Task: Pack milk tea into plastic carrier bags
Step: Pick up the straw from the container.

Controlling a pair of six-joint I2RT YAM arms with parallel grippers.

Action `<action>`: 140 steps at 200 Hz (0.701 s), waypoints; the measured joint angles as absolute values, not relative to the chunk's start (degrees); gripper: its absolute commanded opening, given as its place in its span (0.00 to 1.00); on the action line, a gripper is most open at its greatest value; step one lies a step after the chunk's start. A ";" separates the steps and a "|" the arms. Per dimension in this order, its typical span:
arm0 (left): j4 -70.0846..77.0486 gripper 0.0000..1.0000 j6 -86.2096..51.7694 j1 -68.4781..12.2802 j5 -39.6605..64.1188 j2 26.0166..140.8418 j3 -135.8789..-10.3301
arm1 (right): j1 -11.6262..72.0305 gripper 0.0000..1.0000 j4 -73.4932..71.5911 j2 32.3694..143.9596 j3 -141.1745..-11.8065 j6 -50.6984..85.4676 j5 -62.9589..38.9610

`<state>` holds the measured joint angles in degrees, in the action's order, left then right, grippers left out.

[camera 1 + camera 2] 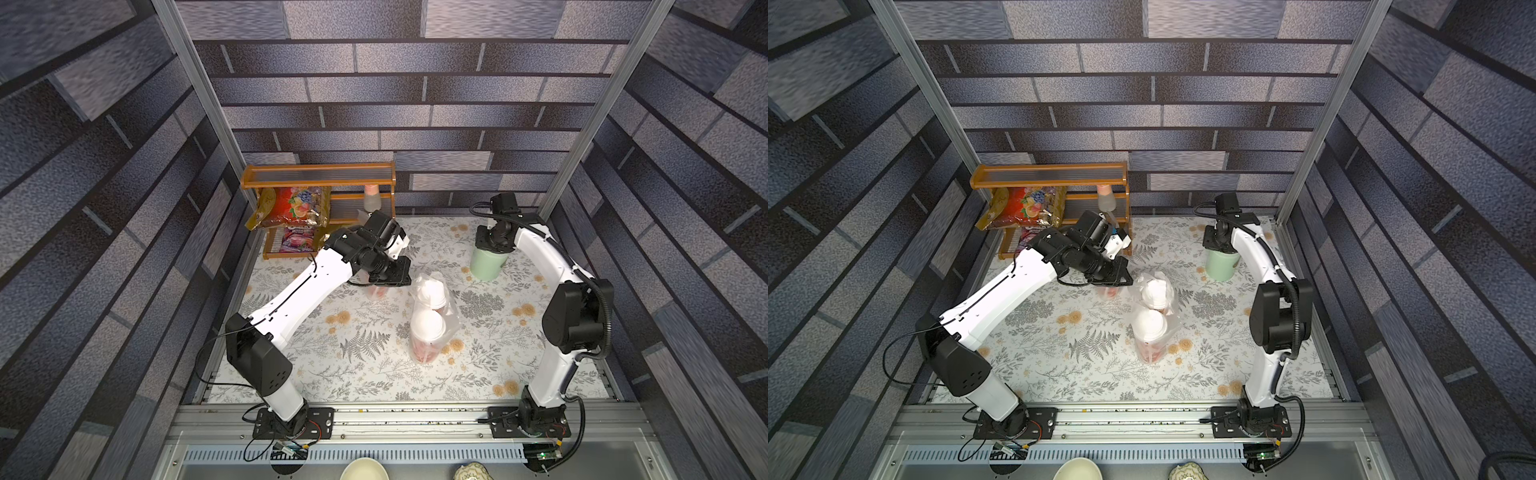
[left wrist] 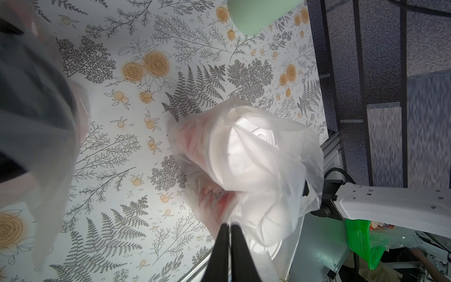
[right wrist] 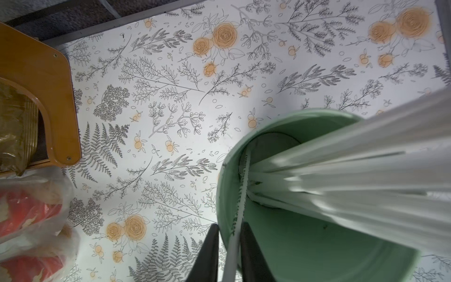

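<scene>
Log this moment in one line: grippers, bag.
left gripper: shut, beside carrier bag | right gripper: jaws astride one straw in green cup | carrier bag: two white-lid cups inside

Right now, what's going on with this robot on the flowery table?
The robot is packing milk tea. Two clear carrier bags stand on the table, one holding two white-lidded red cups. The left gripper is shut, with its tips against that bag's plastic. Whether it is pinching the film is unclear. The right gripper hangs over the pale green cup, its fingers either side of a white straw, not clearly gripping it.
</scene>
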<state>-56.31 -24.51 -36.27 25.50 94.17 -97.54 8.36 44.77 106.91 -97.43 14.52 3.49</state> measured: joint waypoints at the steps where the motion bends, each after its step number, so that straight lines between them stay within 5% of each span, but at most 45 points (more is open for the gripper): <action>1: -56.31 0.07 -24.51 -36.27 25.50 94.17 -97.54 | 8.36 0.14 44.73 106.80 -97.34 14.68 3.64; 98: -56.29 0.08 -24.62 -36.27 25.47 94.17 -97.54 | 8.36 0.00 45.58 104.22 -97.80 15.33 6.28; 125: -55.83 0.15 -25.12 -36.27 25.39 94.00 -97.38 | 8.40 0.00 49.43 101.82 -101.67 14.66 7.03; 140: -55.29 0.31 -25.45 -36.10 25.39 93.56 -96.79 | 8.45 0.00 52.16 98.45 -104.42 14.22 7.03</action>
<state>-55.29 -25.45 -36.10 25.39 93.56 -96.79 8.45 52.16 98.45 -104.42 14.22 7.03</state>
